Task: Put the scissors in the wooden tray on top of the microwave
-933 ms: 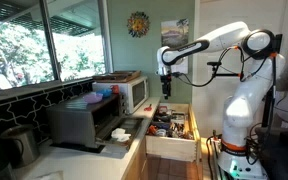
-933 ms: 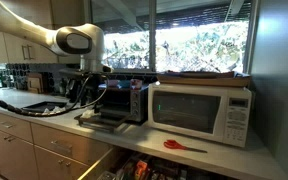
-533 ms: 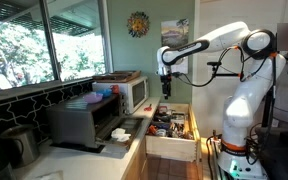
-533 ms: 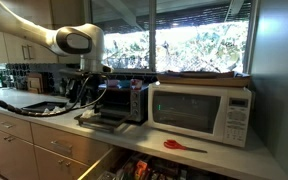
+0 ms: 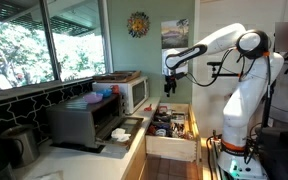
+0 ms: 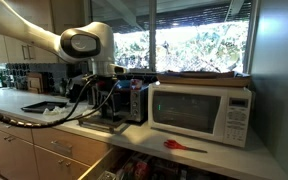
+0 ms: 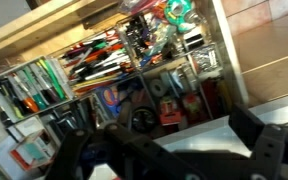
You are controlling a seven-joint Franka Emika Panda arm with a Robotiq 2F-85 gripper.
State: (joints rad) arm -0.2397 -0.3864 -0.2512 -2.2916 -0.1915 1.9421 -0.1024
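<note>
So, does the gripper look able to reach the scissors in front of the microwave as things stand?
Probably yes. The scissors lie uncovered on the counter before the microwave, and the gripper hangs open and empty above the open drawer, with nothing visibly between them.

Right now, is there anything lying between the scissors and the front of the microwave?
No. In an exterior view, the scissors lie on the counter just before the microwave, with only bare counter between them.
</note>
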